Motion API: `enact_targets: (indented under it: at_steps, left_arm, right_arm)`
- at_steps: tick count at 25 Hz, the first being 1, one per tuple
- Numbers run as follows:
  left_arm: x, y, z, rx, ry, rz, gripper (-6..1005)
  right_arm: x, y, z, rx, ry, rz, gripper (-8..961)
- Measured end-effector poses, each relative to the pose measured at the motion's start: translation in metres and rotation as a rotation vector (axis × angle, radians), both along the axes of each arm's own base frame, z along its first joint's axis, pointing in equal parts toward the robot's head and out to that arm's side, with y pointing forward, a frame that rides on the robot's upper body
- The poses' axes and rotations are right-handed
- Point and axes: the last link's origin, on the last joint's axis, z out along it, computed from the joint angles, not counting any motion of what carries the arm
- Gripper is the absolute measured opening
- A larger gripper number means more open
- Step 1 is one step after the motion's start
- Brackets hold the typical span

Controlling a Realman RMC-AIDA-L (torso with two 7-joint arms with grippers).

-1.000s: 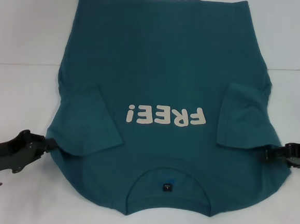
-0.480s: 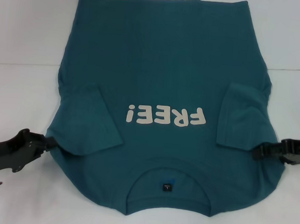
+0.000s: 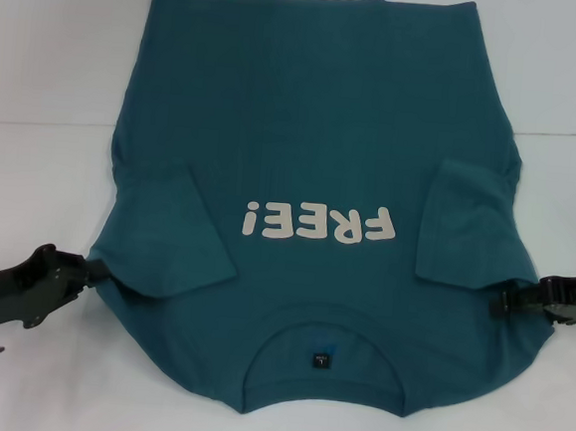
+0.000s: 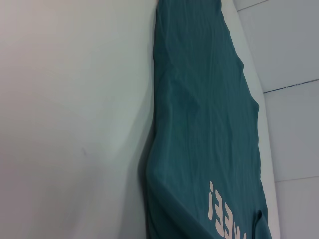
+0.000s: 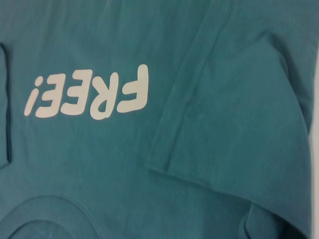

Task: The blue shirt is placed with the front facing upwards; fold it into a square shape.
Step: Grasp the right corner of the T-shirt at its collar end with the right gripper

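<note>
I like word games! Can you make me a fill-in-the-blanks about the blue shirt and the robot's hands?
The blue shirt lies on a white ____.
The white print on it says ____.
Both sleeves are folded ____ over the shirt's body.
The left gripper and right gripper sit at the shirt's ____ edges.

Missing words: table; FREE!; inward; side

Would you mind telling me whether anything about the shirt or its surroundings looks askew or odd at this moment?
Nothing stands out. The blue shirt lies front up on the white table, both sleeves folded inward over the body, print unobscured. The left gripper and right gripper sit at its opposite shoulder edges. The hem end hangs slightly unevenly, but no tears or stains show.
</note>
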Motion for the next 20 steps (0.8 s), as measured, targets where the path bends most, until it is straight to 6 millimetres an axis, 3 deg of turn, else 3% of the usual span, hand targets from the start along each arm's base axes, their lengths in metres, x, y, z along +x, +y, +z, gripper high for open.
enact_targets:
  at_steps: [9,12,20]
  left_arm:
    - [0.0000,-0.0003,0.0007,0.006,-0.008,0.002,50]
    - [0.0000,-0.0003,0.0008,0.007,-0.008,0.002,50]
    - [0.0001,0.0001,0.0009,0.008,-0.008,0.002,50]
  right_arm:
    - [-0.0049,0.0035,0.0002,0.003,-0.011,0.012,826]
    - [-0.0047,0.0034,0.0001,-0.001,-0.016,0.012,627]
    - [-0.0031,0.0019,-0.0004,-0.010,-0.022,0.010,445]
